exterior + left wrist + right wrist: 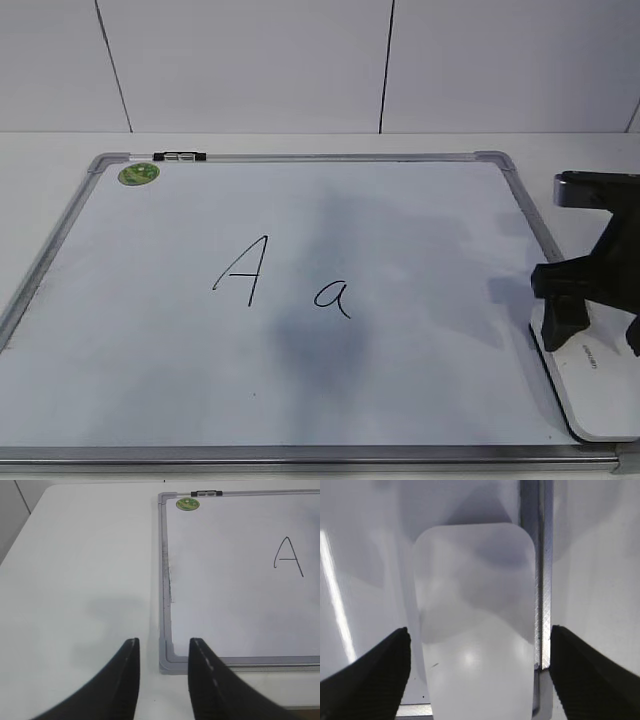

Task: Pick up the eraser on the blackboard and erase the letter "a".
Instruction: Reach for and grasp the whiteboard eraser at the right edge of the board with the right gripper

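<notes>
The blackboard is a white board in a silver frame, lying flat on the table. A small "a" is written near its middle, right of a capital "A". The white eraser lies at the board's front right corner. My right gripper is open just above it, one finger on each side. In the right wrist view the eraser fills the gap between the open fingers, which do not touch it. My left gripper is open and empty over the board's near left corner.
A round green sticker and a small black-and-silver clip sit at the board's far left corner. White table lies left of the board. A tiled wall stands behind it.
</notes>
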You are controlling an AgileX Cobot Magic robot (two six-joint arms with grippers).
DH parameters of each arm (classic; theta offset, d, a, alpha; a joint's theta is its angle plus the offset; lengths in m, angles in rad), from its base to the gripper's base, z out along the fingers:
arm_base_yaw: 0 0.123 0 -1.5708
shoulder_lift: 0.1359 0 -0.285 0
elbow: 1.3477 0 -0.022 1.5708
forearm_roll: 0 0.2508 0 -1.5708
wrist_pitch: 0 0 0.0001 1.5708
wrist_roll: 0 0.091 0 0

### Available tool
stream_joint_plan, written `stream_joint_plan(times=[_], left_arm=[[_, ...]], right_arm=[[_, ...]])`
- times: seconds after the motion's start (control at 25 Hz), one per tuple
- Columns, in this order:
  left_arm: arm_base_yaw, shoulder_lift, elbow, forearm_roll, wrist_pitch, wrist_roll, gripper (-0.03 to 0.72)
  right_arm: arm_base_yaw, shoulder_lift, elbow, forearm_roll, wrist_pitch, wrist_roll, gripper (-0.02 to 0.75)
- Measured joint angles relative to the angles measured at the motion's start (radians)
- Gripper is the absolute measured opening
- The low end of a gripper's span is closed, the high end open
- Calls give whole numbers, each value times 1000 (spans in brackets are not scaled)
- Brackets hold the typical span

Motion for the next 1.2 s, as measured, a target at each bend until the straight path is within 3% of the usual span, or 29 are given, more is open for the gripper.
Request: stream_joint_plan(times=[1.2], left_arm=[[0,0,0,0,0,0,235]], right_arm=[[21,49,-21,-10,37,0,670]])
